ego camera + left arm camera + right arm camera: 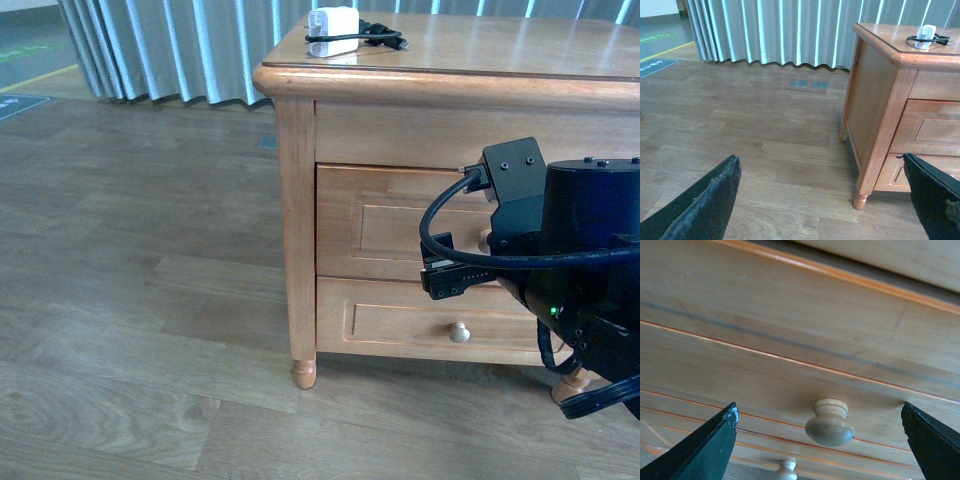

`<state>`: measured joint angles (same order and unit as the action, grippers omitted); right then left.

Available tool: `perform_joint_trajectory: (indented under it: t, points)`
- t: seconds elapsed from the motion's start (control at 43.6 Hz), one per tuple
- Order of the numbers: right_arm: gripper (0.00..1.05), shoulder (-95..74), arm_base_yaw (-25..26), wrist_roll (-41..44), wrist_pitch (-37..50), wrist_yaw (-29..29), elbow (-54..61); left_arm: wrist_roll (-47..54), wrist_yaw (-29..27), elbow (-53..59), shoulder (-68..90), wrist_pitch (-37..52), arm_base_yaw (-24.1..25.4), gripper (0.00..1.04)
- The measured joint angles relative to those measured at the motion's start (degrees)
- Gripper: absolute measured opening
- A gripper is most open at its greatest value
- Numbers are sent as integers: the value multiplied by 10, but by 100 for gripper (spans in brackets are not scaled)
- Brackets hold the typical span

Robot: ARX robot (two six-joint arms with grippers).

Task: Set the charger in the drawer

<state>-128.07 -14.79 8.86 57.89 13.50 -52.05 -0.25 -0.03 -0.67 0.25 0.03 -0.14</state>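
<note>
While the right gripper (pixel 818 412) sits with jaws spread wide just in front of the wide honey-brown wooden drawer (pixel 385 225), that drawer's round pale knob (pixel 829 423) lies between the two fingertips, touched by neither. Drawer front looks flush with the frame, closed. Small white rectangular charger (pixel 333 32) with thin black cable is on the glossy top of the brown wooden nightstand (pixel 480 55), near its front left corner. Left gripper (pixel 820 159) is spread apart too, nothing in it, hovering over the grey-brown plank floor (pixel 765 125) off the nightstand's left side. Below the drawer, the lower drawer's knob (pixel 459 332) shows.
</note>
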Motion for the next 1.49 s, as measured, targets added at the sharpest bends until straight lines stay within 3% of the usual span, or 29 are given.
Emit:
perform_joint_trajectory:
  t: [0.298,0.367,0.596,0.642,0.756,1.146,1.49]
  points:
    - [96,-16,-2,-7,-4,7,-9,0,0,0,0,0,0,99]
    - [92,-17,-2,-10,-3,10,-10,0,0,0,0,0,0,99]
    - [48,-17,-3,-16,-2,12,-11,0,0,0,0,0,0,99]
    - [45,-17,-3,-17,-1,12,-11,0,0,0,0,0,0,99]
    - [25,-17,-3,-18,-1,19,-11,0,0,0,0,0,0,99]
    - [23,-4,-2,-22,-13,8,0,0,0,0,0,0,0,99]
    - [22,101,-1,-53,-56,-53,132,0,0,0,0,0,0,99]
